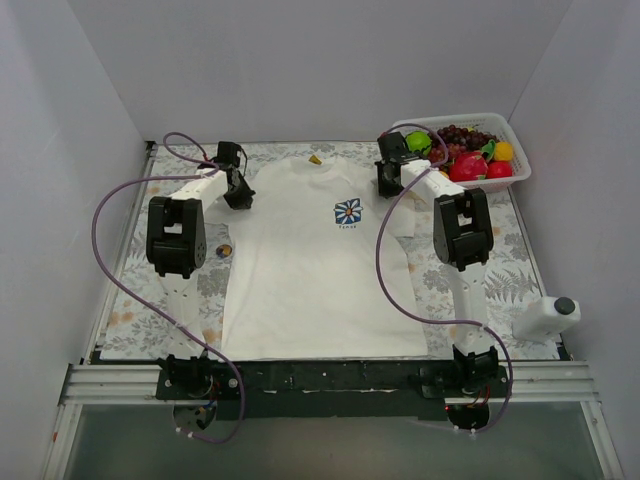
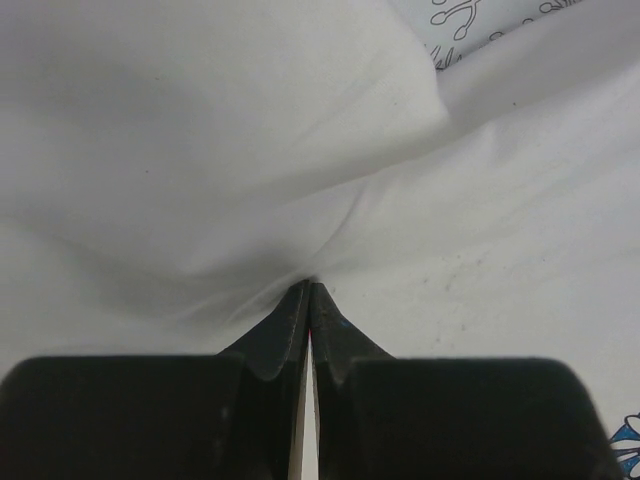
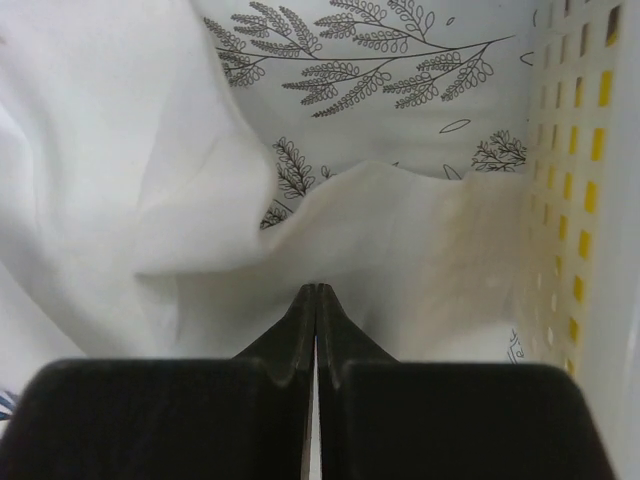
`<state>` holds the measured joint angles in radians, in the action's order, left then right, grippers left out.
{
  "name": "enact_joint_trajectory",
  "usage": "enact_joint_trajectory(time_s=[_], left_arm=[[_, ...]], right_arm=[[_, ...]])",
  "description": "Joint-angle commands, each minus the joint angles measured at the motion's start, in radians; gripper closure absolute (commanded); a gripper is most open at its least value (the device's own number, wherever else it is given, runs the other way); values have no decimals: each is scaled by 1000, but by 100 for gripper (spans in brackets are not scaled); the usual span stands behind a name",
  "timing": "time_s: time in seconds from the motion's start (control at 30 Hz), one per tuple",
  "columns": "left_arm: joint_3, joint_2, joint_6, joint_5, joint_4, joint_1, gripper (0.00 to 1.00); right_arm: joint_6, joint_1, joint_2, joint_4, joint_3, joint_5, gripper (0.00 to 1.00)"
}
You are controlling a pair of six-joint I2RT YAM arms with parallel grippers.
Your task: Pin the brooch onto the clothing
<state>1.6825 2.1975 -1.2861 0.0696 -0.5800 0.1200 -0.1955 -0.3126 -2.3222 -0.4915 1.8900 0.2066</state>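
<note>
Two arms reach out over a leaf-printed mat (image 1: 130,300) that covers the table. The shirt (image 1: 300,280) lies spread flat on it. It is white, with the collar at the far end and the hem towards the arm bases. A small blue-square daisy print (image 1: 348,212) sits on the chest, right of centre. A white basket (image 1: 505,183) of coloured fruit stands in the far right corner. A white bottle (image 1: 545,318) with a dark cap is by the right wall (whether it lies or leans I cannot tell).

The left claw (image 2: 308,287) is down at the shirt's left shoulder, where the sleeve joins the body. Its jaws are pressed together on a pinch of cloth, and creases fan out from the tips. The right claw (image 3: 317,290) is at the right sleeve, just beside the basket, whose slotted wall runs along the edge of its wrist view. Its jaws also meet tip to tip, nipping the sleeve, which bunches into a ridge in front of them.

The brooch (image 1: 224,250) is a tiny round blue and orange-gold disc with a dark rim. It lies on bare mat just off the shirt's left edge, below the left sleeve and beside the left arm's elbow. It is nearer the bases than the left claw and apart from it. The shirt's full width lies between it and the right claw.
</note>
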Motion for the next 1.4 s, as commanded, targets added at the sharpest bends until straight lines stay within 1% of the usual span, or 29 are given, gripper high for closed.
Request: enact_joint_trajectory(time_s=[0.0, 0.2, 0.33, 0.47, 0.6, 0.67, 0.77, 0.8, 0.87, 0.9, 0.93, 0.97, 1.0, 1.07, 1.1, 1.3, 1.37], left_arm=[[-3, 15, 45, 113, -115, -20, 100], [14, 2, 54, 157, -135, -22, 100], [46, 11, 68, 142, -141, -22, 100], [88, 14, 103, 84, -123, -22, 100], [163, 11, 140, 0, -121, -16, 100], [187, -15, 143, -17, -119, -2, 100], [184, -63, 159, -28, -103, 68, 100], [181, -77, 166, -33, -100, 120, 100], [169, -105, 168, -51, -93, 180, 100], [158, -114, 168, -62, -90, 240, 100], [146, -123, 163, -68, -78, 269, 100], [131, -134, 159, -114, -67, 295, 100], [87, -156, 153, -131, -40, 341, 100], [39, -176, 120, -160, -11, 388, 100], [-1, -189, 114, -169, 23, 433, 100], [-56, -186, 70, -165, 51, 590, 100], [-85, -180, 64, -151, 58, 619, 100]], right_arm=[[7, 10, -32, -51, 35, 125, 99], [-8, 10, -11, -76, 3, 201, 99], [-9, 12, -14, -107, 9, 261, 99], [-7, 10, -3, -110, 18, 280, 99], [1, 10, 27, -85, 34, 237, 99], [5, 6, 50, -81, 50, 226, 99], [13, -2, 90, -68, 58, 194, 99], [13, -5, 99, -65, 57, 176, 99], [8, -10, 127, -59, 51, 156, 99], [4, -8, 135, -61, 50, 136, 99], [2, -10, 150, -65, 47, 122, 99], [1, -10, 158, -65, 40, 110, 99], [-10, -10, 168, -65, 32, 87, 99], [-19, -10, 196, -70, 14, 53, 99], [-33, -10, 205, -67, 3, 28, 99], [-42, -11, 279, -53, -75, -27, 99], [-44, -11, 302, -51, -92, -30, 99]])
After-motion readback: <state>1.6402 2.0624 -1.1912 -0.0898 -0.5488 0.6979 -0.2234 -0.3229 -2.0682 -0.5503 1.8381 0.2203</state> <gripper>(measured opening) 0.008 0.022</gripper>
